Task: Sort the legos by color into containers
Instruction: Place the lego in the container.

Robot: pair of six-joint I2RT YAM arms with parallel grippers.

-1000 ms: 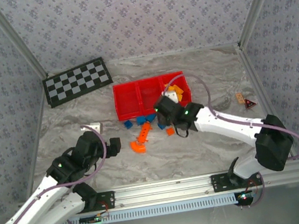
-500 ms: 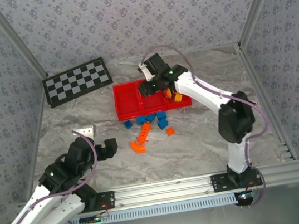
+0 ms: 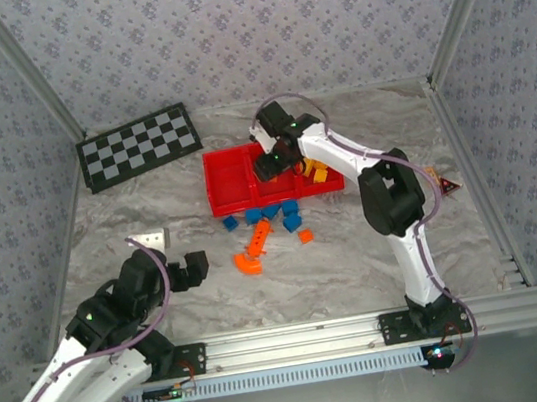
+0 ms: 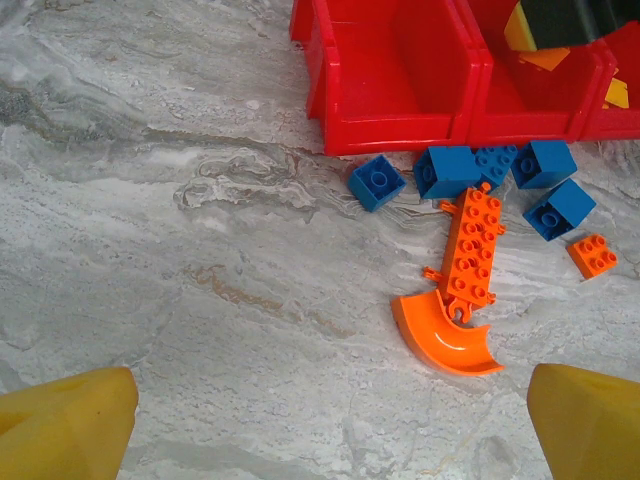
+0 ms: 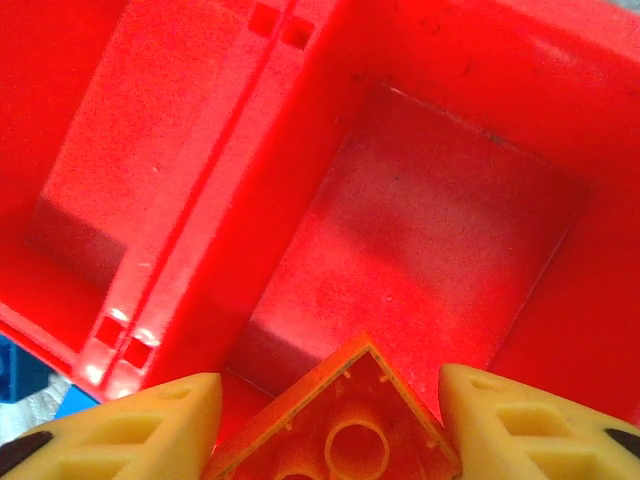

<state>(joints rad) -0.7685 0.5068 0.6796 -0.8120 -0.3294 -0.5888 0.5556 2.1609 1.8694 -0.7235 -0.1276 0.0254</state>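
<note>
Three joined red containers stand mid-table. My right gripper hangs over the middle container, opening around an orange-red brick whose hollow underside faces the camera. The middle and left compartments look bare. Yellow-orange bricks lie in the right container. In front of the containers lie several blue bricks, a small orange brick, a long orange plate and the curved orange piece. My left gripper is open, high over bare table left of the pile, its fingertips wide apart.
A black-and-white checkered board lies at the back left. Two small objects lie at the right. An aluminium rail runs along the near edge.
My right gripper left the brick pile and swung back over the containers with the orange-red brick. The left arm pulled back slightly toward the near left.
</note>
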